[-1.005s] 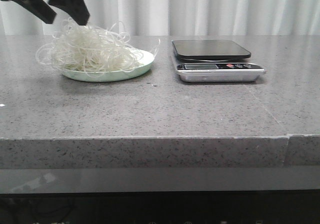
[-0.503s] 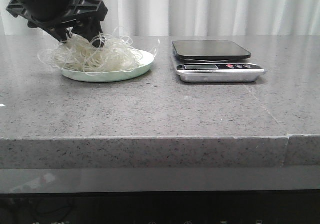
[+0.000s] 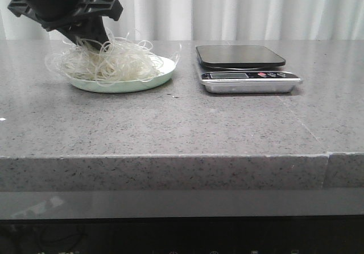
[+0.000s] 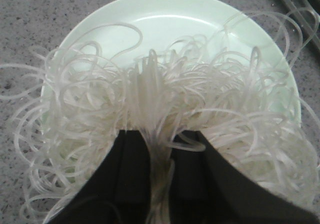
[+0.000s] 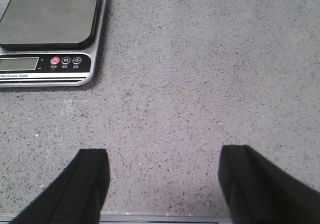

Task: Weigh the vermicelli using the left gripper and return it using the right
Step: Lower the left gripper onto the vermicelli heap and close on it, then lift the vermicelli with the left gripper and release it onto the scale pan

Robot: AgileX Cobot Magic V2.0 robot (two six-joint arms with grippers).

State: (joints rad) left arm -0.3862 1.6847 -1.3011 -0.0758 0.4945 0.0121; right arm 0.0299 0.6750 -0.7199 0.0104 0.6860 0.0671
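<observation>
The vermicelli is a fluffy whitish tangle lying on the pale green plate at the table's far left. My left gripper is down in the pile, shut on a bundle of its strands. In the left wrist view the black fingers pinch a tight bunch of the vermicelli over the plate. The right gripper is open and empty over bare table, short of the scale; it does not show in the front view.
A digital kitchen scale with a dark platform and a silver base stands at the far right of the plate. The grey speckled table has its front edge near the camera. White curtains hang behind.
My left gripper came down from above the plate into the vermicelli and closed on a bunch of strands, which now bunch up slightly round the fingers.
</observation>
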